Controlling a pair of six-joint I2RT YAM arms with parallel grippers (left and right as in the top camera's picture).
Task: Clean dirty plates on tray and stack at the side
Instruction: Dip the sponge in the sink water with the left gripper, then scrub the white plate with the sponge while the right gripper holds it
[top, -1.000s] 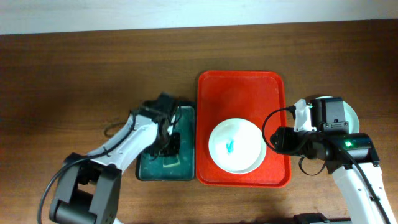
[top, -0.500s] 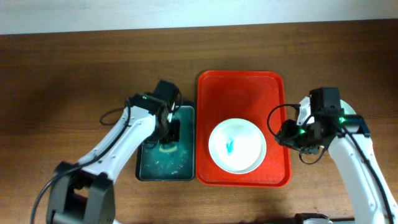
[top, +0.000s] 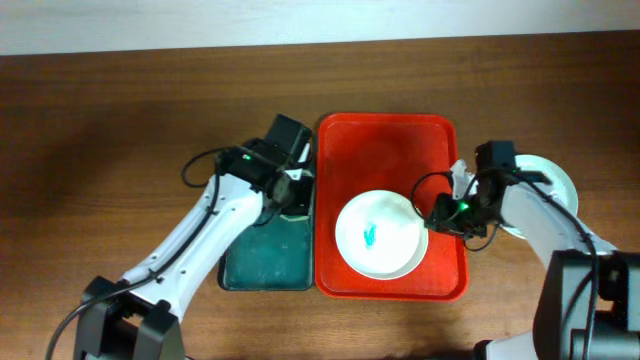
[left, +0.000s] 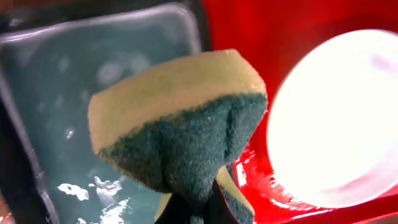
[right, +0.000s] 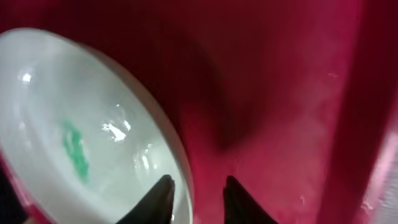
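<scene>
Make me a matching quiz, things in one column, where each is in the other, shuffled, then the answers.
1 sponge
2 smeared plate
3 green tray
4 right gripper

A on the red tray
B at that plate's rim
C in the left gripper
D left of the red tray

Pairs: 1-C, 2-A, 3-D, 4-B

Robot lab workbench: wooden table (top: 110, 120), two robot arms (top: 200, 228).
</scene>
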